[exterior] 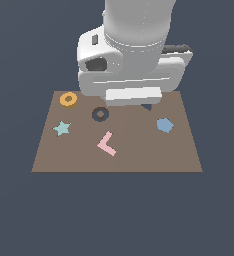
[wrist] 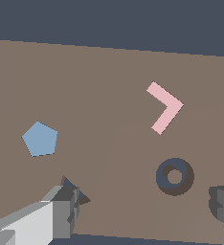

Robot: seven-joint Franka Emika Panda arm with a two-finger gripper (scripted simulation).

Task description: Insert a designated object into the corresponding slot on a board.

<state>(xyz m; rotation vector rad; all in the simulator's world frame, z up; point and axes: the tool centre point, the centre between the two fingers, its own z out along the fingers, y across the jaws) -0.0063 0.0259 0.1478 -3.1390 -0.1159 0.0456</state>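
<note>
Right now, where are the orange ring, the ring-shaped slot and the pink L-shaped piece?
orange ring [exterior: 68, 99], exterior view, on its band.
ring-shaped slot [exterior: 100, 114], exterior view, on its dark band.
pink L-shaped piece [exterior: 107, 144], exterior view, near its corner.

Glossy white arm [exterior: 134, 30] — fat round link, boxy wrist, dark vent; 2 grey ridged fingers [wrist: 66, 203]

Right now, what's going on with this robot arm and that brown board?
A simulated Panda arm hangs over the far side of the brown board, its end effector holding nothing; the fingers stand apart in the wrist view. The orange ring lies untouched at the board's far corner on the exterior view's left. Its dark ring-shaped slot sits empty nearby. A teal star, pink L shape and blue pentagon also lie on the board. Insertion has not started.
</note>
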